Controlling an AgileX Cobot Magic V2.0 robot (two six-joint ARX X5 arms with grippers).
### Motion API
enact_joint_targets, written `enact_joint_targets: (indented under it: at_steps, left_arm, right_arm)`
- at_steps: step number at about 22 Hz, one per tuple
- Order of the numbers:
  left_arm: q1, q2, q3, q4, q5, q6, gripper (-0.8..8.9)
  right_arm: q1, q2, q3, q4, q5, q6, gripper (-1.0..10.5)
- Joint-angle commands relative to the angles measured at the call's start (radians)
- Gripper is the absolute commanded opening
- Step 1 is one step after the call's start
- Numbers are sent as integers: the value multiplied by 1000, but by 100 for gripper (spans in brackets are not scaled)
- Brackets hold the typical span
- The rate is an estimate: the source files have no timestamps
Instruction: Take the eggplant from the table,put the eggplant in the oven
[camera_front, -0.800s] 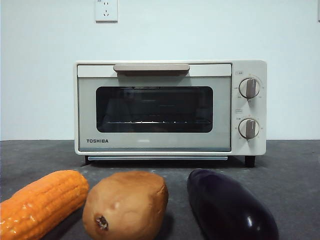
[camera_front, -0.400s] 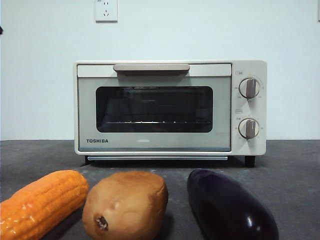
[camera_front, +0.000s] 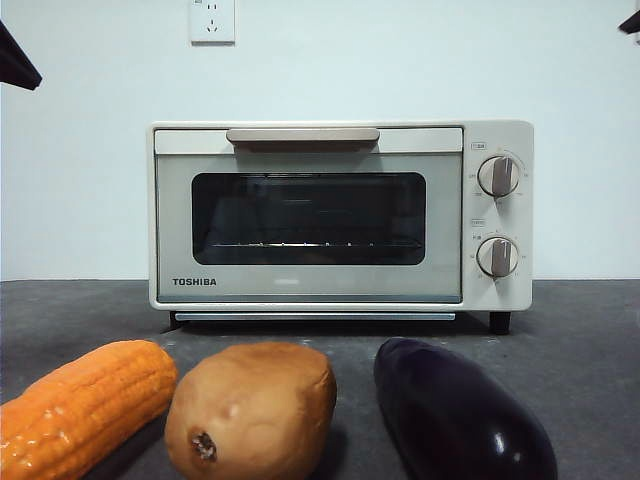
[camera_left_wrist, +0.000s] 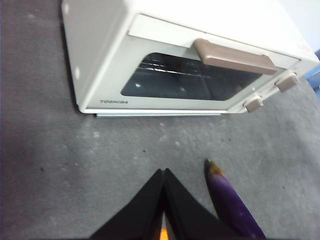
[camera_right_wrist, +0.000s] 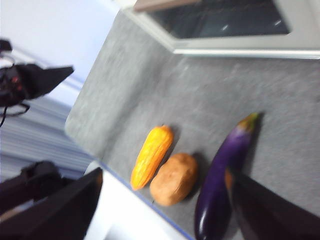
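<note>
Lying near-right on the dark grey table, the glossy purple eggplant points its pale stem toward the far cream oven; my left gripper is pressed together, my right gripper spread apart.

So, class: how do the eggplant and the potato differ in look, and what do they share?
The eggplant is glossy dark purple; the potato is matte brown. The eggplant is long and tapered; the potato is short and rounded. Both lie on the table in front of the closed oven.
</note>
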Motion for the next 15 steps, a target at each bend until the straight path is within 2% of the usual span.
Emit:
enact_joint_targets:
  at_steps: [1,5,12,15]
  left_arm:
    - [-13,11,23,6,4,18,4]
    - [-23,11,23,7,4,19,4]
    - [-24,11,23,7,3,21,4]
    - [-24,11,23,6,3,22,4]
  right_arm:
    - [63,29,14,14,26,-4,437]
    - [178,73,14,14,183,28,437]
    - [434,236,14,19,549,139,437]
    - [539,356,16,43,643,205,437]
